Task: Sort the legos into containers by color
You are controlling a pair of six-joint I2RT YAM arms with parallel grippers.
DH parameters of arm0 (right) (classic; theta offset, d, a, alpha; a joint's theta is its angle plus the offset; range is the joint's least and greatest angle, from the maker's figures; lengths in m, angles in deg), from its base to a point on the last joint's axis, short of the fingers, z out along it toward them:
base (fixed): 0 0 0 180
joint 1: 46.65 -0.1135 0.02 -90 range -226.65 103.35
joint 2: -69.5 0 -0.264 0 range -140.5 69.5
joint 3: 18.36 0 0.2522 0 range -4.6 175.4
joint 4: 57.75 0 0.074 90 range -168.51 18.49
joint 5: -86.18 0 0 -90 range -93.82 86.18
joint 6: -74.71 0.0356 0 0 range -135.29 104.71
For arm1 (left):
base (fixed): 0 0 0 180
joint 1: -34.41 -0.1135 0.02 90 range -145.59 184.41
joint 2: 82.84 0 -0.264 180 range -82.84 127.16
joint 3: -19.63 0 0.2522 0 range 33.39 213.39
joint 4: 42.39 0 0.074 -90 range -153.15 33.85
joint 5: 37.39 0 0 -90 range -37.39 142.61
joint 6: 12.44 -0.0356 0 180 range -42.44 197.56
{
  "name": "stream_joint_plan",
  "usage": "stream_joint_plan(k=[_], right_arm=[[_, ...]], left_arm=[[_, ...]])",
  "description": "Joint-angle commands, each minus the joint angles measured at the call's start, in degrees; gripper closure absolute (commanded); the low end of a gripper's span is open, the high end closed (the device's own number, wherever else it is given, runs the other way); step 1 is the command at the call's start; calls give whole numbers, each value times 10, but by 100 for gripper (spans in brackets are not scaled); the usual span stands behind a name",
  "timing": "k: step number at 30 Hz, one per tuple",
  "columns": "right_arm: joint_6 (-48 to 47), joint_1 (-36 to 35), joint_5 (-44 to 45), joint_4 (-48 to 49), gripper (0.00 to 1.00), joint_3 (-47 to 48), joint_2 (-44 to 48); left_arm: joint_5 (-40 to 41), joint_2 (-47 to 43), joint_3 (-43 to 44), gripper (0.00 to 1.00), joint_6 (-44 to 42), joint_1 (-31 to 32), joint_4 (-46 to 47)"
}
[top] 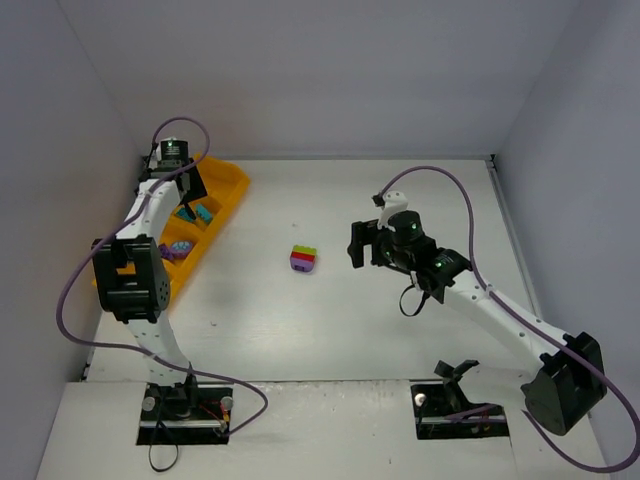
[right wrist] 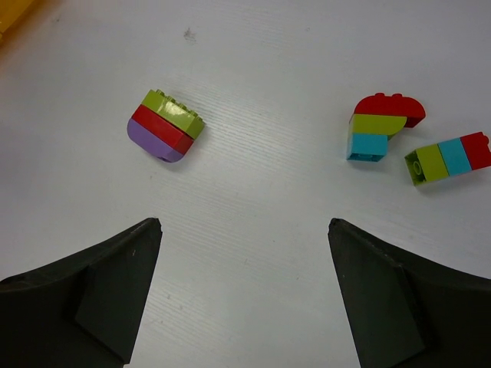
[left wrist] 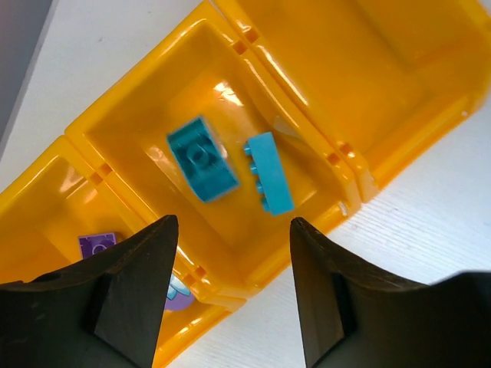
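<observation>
Partly done. Two teal legos (left wrist: 201, 159) lie in one compartment of the glossy orange tray (left wrist: 322, 146), with a purple brick (left wrist: 97, 245) next door. Left claw (left wrist: 230, 230) hangs above, jaws apart, empty. Left to do: lime-red-purple stack (right wrist: 165, 126) and two more stacks (right wrist: 381, 125) on the matte white tabletop (right wrist: 253, 61). They look to need splitting. Right claw (right wrist: 244, 226) is wide open, holding nothing. Bricks are hard, studded, some rounded.

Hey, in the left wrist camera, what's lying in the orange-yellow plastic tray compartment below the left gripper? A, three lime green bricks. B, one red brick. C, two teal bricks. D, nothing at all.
C: a darker teal plastic brick and a lighter teal brick lie side by side in that compartment of the orange-yellow plastic tray, below the left gripper.
</observation>
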Motion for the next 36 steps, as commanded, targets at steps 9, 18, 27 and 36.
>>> stream_joint_plan(k=[9, 18, 27, 36], right_arm=[[46, 2, 34, 42, 16, 55, -49], [46, 4, 56, 42, 15, 50, -47], [54, 8, 62, 41, 15, 32, -24], [59, 12, 66, 39, 15, 21, -13]], left_arm=[[-89, -143, -82, 39, -10, 150, 0], [-163, -143, -174, 18, 10, 296, 94], [-117, -66, -191, 18, 7, 351, 137], [-103, -20, -185, 18, 6, 367, 148]])
